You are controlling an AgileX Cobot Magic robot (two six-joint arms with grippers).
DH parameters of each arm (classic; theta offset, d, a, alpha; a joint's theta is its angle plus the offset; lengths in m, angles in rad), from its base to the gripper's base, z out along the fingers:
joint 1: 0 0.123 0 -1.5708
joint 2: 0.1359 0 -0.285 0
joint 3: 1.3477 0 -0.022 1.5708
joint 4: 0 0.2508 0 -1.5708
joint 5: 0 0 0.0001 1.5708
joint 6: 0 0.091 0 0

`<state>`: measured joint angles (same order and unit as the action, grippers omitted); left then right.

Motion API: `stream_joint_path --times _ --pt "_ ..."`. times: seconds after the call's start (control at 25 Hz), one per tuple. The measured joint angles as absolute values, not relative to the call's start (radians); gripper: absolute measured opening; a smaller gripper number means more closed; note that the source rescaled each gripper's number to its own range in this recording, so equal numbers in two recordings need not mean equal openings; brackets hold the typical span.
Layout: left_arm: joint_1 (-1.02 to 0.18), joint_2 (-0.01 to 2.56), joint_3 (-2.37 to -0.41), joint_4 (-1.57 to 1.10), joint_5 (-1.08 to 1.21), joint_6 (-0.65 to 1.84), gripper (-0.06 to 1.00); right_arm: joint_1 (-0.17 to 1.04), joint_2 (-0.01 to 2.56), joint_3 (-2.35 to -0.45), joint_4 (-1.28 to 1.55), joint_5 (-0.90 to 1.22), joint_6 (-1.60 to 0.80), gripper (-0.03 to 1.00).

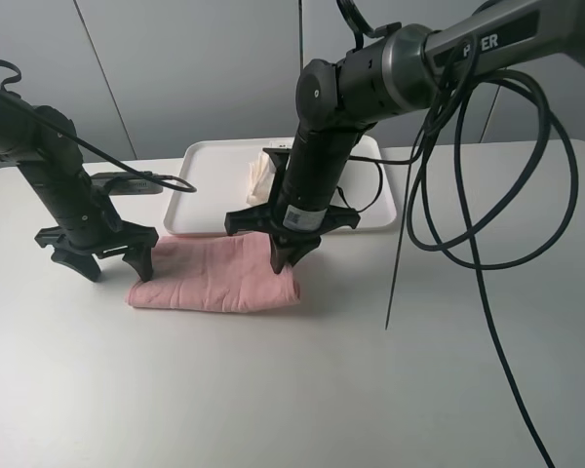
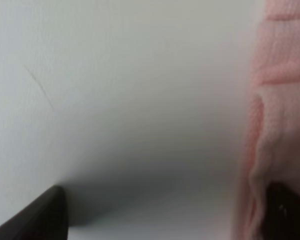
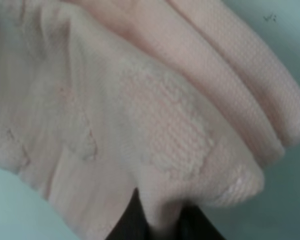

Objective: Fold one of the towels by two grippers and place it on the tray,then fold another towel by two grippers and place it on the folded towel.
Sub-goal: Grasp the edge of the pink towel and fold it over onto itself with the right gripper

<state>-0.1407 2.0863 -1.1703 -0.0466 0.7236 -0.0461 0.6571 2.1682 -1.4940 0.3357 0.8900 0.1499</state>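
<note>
A pink towel (image 1: 210,276) lies folded into a band on the white table, in front of the white tray (image 1: 210,185). A cream towel (image 1: 261,175) lies on the tray, partly hidden by my right arm. My right gripper (image 1: 287,255) is shut on the pink towel's right end; in the right wrist view the cloth (image 3: 155,125) is pinched between its fingertips (image 3: 127,222). My left gripper (image 1: 110,263) is open at the towel's left end. In the left wrist view one of its fingers (image 2: 285,210) touches the towel's edge (image 2: 277,115) and the other rests on bare table.
Black cables (image 1: 473,224) hang in loops from my right arm over the table's right side. A dark cable is plugged into the wrist camera on my left arm. The table (image 1: 273,390) reaches to the front edge of the view.
</note>
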Motion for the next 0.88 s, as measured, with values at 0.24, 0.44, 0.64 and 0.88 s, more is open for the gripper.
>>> stream_joint_path --times 0.24,0.44,0.64,0.88 --pt "-0.141 2.086 -1.170 -0.047 0.724 -0.046 0.99 0.657 2.145 -1.494 0.437 0.892 0.097 0.05" --pt "-0.141 2.086 -1.170 -0.047 0.724 -0.046 0.99 0.657 2.144 -1.494 0.587 0.889 0.006 0.05" --pt "-0.141 2.086 -1.170 -0.047 0.724 -0.046 0.99 0.657 2.144 -1.494 0.646 0.851 -0.024 0.05" --pt "-0.141 2.086 -1.170 -0.047 0.724 -0.046 0.99 0.657 2.186 -1.494 0.742 0.795 -0.061 0.05"
